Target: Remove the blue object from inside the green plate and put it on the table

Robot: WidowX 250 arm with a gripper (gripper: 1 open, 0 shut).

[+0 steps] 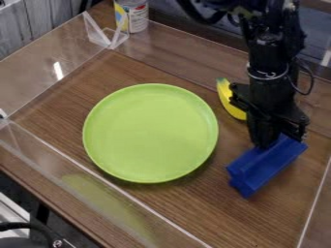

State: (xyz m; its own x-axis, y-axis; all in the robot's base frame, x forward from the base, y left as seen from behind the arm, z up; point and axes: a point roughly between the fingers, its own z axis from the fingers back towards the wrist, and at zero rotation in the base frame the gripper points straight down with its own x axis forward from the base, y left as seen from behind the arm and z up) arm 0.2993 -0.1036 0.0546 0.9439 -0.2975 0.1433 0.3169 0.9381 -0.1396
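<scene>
The blue object (262, 165), a grooved deep-blue block, lies on the table (155, 208) just right of the green plate (150, 132), not inside it. The plate holds nothing. My gripper (274, 136) points down with its dark fingers together, shut, and its tips sit at the block's far upper end. Nothing shows between the fingers. I cannot tell whether the tips press on the block or only touch it.
A yellow toy banana (226, 97) lies behind the gripper, partly hidden by it. Clear plastic walls (45, 58) border the tabletop. A white container with a yellow label (130, 14) stands beyond the far wall.
</scene>
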